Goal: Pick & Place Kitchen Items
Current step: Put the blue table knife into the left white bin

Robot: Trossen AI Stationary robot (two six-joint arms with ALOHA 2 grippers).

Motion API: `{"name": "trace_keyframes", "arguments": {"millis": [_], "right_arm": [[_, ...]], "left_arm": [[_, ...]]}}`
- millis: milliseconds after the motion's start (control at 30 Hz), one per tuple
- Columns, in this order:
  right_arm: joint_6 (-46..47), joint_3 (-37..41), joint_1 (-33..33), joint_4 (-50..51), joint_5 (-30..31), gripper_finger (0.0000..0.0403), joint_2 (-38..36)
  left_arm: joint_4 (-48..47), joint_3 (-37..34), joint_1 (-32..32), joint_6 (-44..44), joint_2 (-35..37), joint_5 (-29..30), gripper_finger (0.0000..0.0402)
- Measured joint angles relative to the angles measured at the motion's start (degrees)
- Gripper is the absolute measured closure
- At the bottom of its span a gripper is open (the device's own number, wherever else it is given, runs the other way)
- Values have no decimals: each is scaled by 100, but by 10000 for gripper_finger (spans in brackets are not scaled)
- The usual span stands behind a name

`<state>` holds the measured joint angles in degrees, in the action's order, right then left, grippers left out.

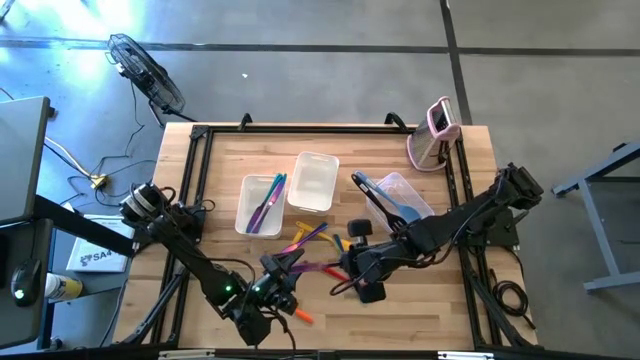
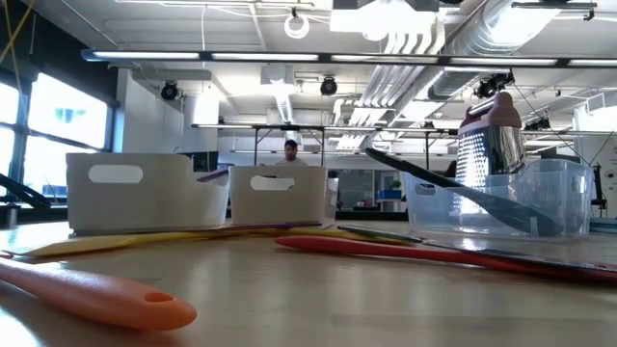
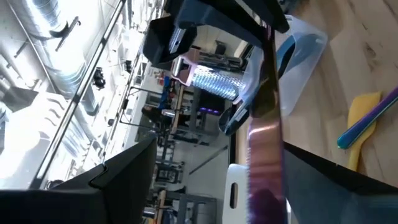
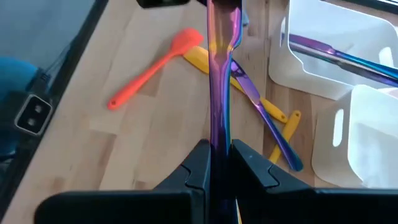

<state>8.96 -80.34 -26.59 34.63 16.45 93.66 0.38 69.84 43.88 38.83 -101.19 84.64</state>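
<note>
Now, largest first: the wooden table (image 1: 330,300) carries three tubs across its middle, the left tub (image 1: 259,204) already holding a couple of iridescent utensils, the middle tub (image 1: 314,182) beside it, and the right clear tub (image 1: 405,192) with a dark spatula leaning out. Both arms crowd the near edge. The right arm reaches in from the right, and the right gripper (image 4: 213,163) is clenched on a purple iridescent utensil (image 4: 219,87), whose long axis runs straight out ahead of the fingers, toward the left arm. That is the relation to watch: the handle points away from the right gripper's pinch and its free end sits right at the left gripper (image 1: 272,292), whose fingers stand released and wide, the utensil (image 3: 264,143) passing between them without a visible squeeze. It looks like a handover, though that is a judgement. The left gripper is the nearer one to the free end, and to the left tub beyond it. Loose on the table nearby lie an orange spatula (image 4: 152,68), a yellow utensil (image 4: 245,93) and a second iridescent piece crossing it, plus a red utensil (image 2: 443,253) low across the table.
</note>
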Motion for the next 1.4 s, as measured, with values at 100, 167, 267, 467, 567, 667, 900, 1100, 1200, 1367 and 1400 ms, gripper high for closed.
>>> {"name": "trace_keyframes", "arguments": {"millis": [100,167,267,467,567,667,900,1100,1200,1367,1400], "right_arm": [[78,0,17,30,-76,371,-102],[121,0,51,14,-212,371,-182],[216,0,51,22,-208,371,-253],[305,0,53,20,-213,371,-292],[357,0,76,-27,-197,371,-292],[424,0,123,-36,-187,371,-292],[515,0,201,-32,-195,371,-292],[484,0,236,-21,-253,371,-292],[489,0,234,-21,-245,371,-292],[490,0,232,-16,-272,371,-292],[491,0,232,-12,-271,371,-292]], "left_arm": [[-5,0,0,38,0,0,91],[-15,-1,0,97,0,21,91],[-10,-2,0,322,0,127,91],[-12,-2,-54,706,0,279,91],[-8,-2,-181,735,0,220,91],[-34,-2,-349,745,0,210,91],[2,-2,-538,743,0,174,91],[-24,188,-526,741,7,234,93],[-37,308,-527,741,7,253,105],[-54,374,-529,739,7,169,149],[-55,374,-530,739,7,160,158]]}}
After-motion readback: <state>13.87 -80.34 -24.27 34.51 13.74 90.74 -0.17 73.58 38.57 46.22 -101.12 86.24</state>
